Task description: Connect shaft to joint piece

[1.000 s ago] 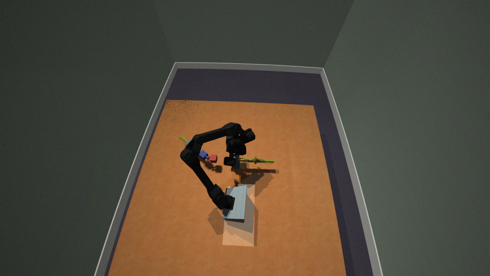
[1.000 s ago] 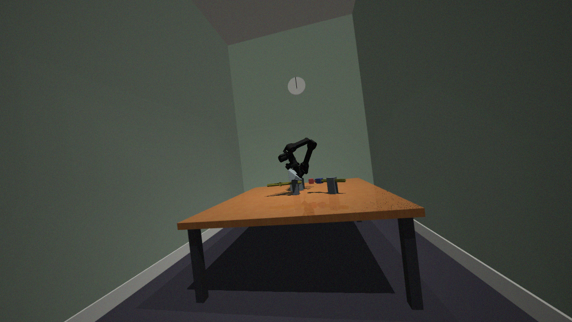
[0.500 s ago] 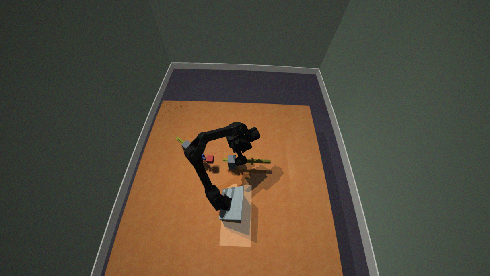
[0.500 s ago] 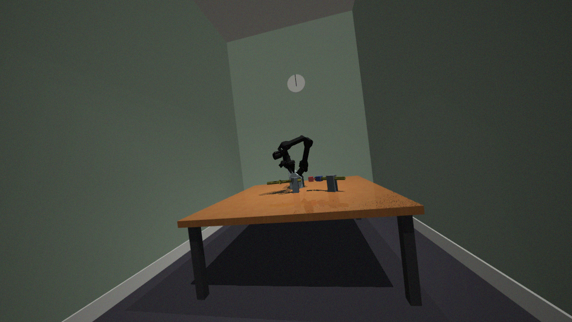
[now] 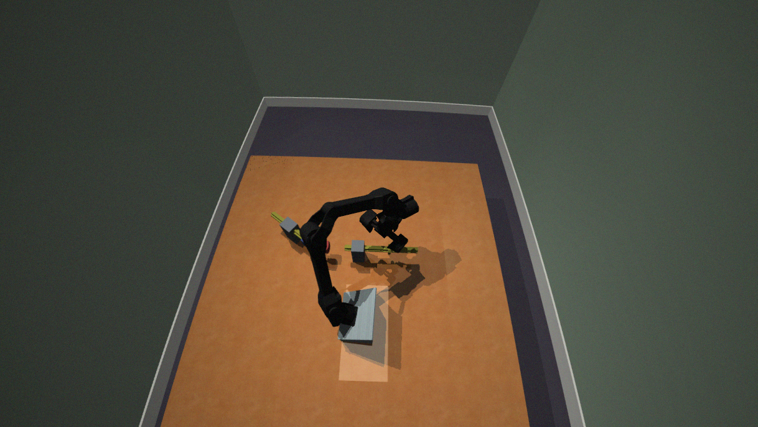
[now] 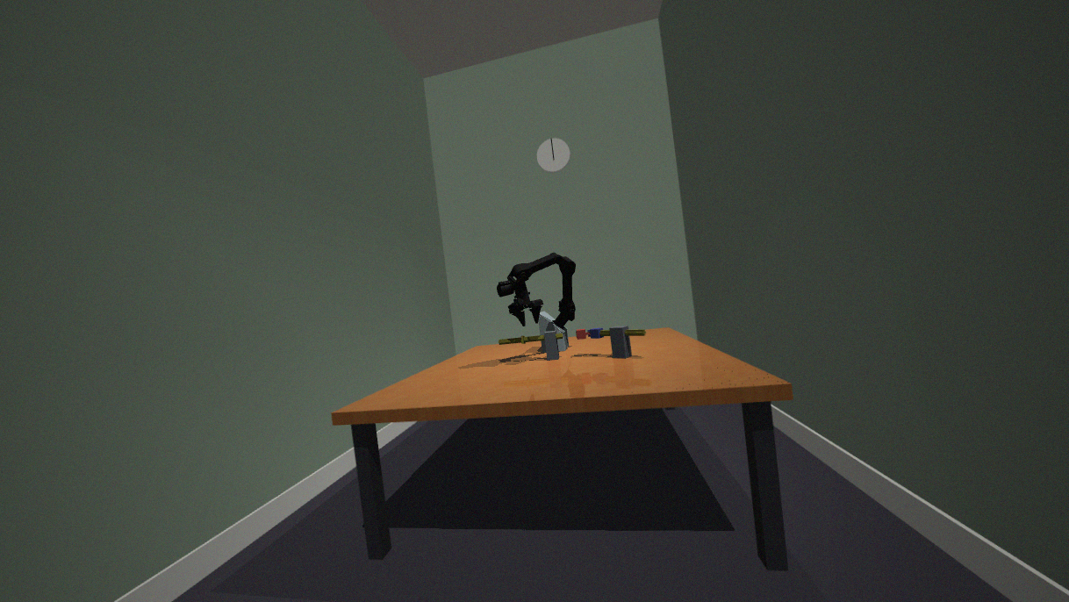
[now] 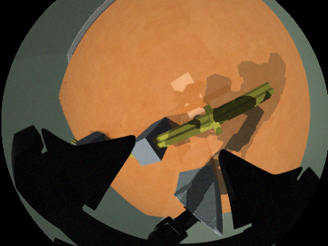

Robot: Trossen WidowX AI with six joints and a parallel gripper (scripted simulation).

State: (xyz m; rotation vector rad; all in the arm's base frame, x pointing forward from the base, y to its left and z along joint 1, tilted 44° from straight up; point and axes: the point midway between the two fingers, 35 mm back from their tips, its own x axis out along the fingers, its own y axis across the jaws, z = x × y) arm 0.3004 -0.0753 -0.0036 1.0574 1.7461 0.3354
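Observation:
My gripper (image 5: 384,236) (image 6: 528,322) (image 7: 178,147) is open and empty, above the second shaft. The olive second shaft (image 5: 371,248) (image 6: 508,340) (image 7: 260,90) runs through a grey block (image 5: 358,246) (image 6: 552,346) (image 7: 147,152) and has a cross-shaped collar (image 6: 523,340) (image 7: 217,128). The first shaft (image 5: 276,216) (image 6: 637,332) stands in the other grey block (image 5: 289,225) (image 6: 620,342) (image 7: 91,138). Its joint piece has a red end (image 5: 328,245) (image 6: 581,333) and a blue part (image 6: 595,333); the arm mostly hides it in the top view, a finger in the wrist view. A gap separates it from the second shaft.
The pale wedge-shaped base (image 5: 366,320) (image 7: 201,201) of the arm stands on the orange table (image 5: 450,344) (image 6: 561,396), on the near side of the shafts in the top view. The arm's elbow passes over the first shaft's inner end.

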